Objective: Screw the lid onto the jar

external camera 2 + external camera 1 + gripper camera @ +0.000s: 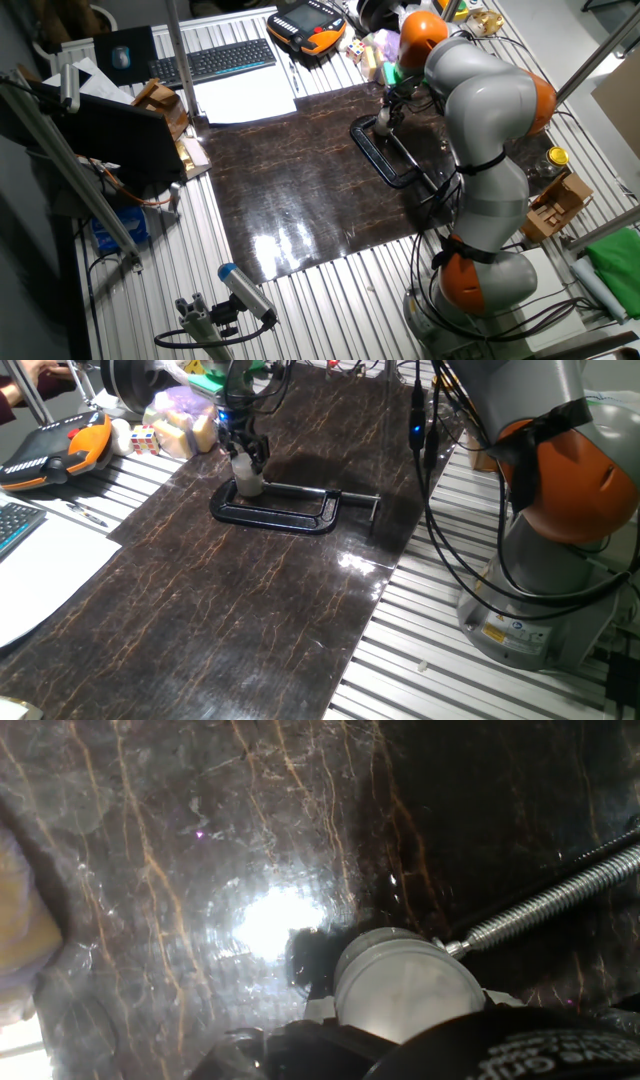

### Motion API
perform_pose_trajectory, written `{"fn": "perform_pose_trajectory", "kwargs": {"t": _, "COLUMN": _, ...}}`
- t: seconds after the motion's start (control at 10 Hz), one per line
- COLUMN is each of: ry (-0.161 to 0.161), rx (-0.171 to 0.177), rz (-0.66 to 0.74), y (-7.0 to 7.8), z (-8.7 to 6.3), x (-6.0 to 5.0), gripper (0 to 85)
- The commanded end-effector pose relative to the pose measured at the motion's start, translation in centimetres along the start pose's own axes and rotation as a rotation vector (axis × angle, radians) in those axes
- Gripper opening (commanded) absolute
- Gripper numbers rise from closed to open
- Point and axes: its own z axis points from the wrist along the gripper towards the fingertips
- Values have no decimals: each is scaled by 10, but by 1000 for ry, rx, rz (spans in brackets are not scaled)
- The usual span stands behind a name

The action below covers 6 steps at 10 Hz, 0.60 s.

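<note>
The small whitish jar (249, 484) stands upright inside the mouth of a black C-clamp (290, 512) at the far end of the dark mat. My gripper (243, 458) comes straight down over it, fingers open around the translucent grey-white lid (242, 463) on top of the jar. In the hand view the round lid (405, 982) fills the space between my dark fingers (520, 1045) at the bottom edge, and it hides the jar body. The other fixed view shows the gripper (384, 117) at the clamp (392, 158).
The clamp's threaded screw (560, 895) runs away to the right of the lid. A bag of soft items (185, 420), a Rubik's cube and an orange pendant (60, 450) lie left of the mat. Cables (430, 430) hang near the arm's base (560, 510).
</note>
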Motion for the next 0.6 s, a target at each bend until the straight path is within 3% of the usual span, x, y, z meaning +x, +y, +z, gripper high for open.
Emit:
{"fn": "perform_pose_trajectory", "kwargs": {"t": 0.0, "ry": 1, "rx": 0, "rz": 4, "y": 0, "z": 0, "x": 0, "gripper": 397}}
{"fn": "perform_pose_trajectory", "kwargs": {"t": 0.1, "ry": 1, "rx": 0, "rz": 7, "y": 0, "z": 0, "x": 0, "gripper": 410}}
{"fn": "perform_pose_trajectory", "kwargs": {"t": 0.2, "ry": -1, "rx": -5, "rz": 15, "y": 0, "z": 0, "x": 0, "gripper": 500}}
{"fn": "perform_pose_trajectory", "kwargs": {"t": 0.3, "ry": -5, "rx": -8, "rz": 24, "y": 0, "z": 0, "x": 0, "gripper": 717}}
{"fn": "perform_pose_trajectory", "kwargs": {"t": 0.4, "ry": -7, "rx": -12, "rz": 30, "y": 0, "z": 0, "x": 0, "gripper": 817}}
{"fn": "perform_pose_trajectory", "kwargs": {"t": 0.5, "ry": -7, "rx": -13, "rz": 30, "y": 1, "z": 0, "x": 0, "gripper": 840}}
